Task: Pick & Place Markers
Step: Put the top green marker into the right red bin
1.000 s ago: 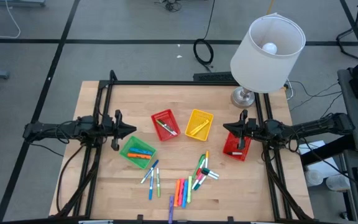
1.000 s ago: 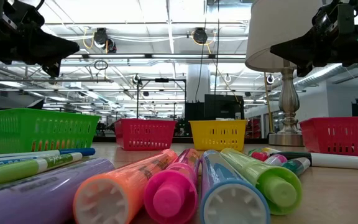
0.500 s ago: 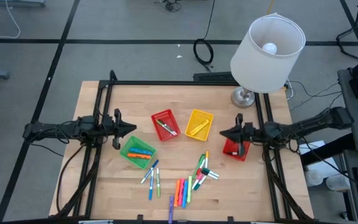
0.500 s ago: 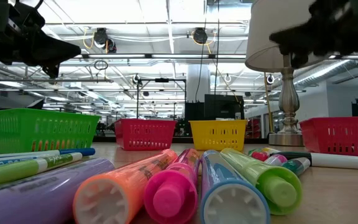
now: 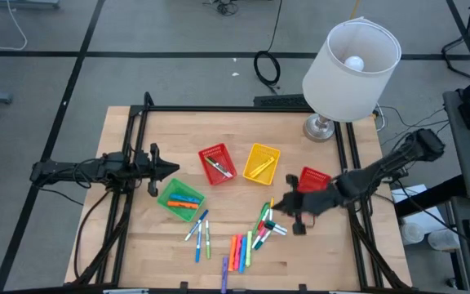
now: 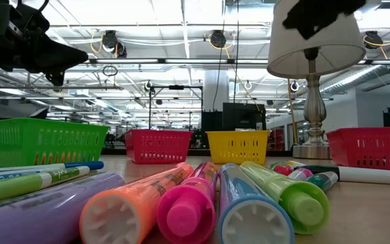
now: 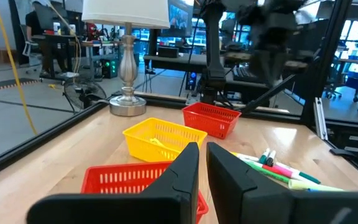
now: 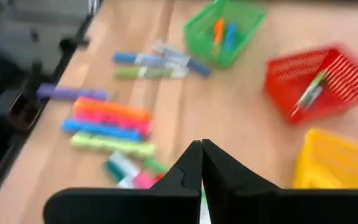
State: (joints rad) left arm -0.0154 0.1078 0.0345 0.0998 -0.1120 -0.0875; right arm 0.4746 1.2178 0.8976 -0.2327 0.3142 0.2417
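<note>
The right gripper (image 5: pixel 286 204) has swung from the red basket (image 5: pixel 313 179) to lower centre, fingers together, empty, over loose markers (image 5: pixel 268 222), presumably to pick one; the left gripper (image 5: pixel 170 169) waits mid-left, fingers nearly together.

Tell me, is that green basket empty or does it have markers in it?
Not empty. The green basket holds a few markers, orange and blue, seen from above.
</note>
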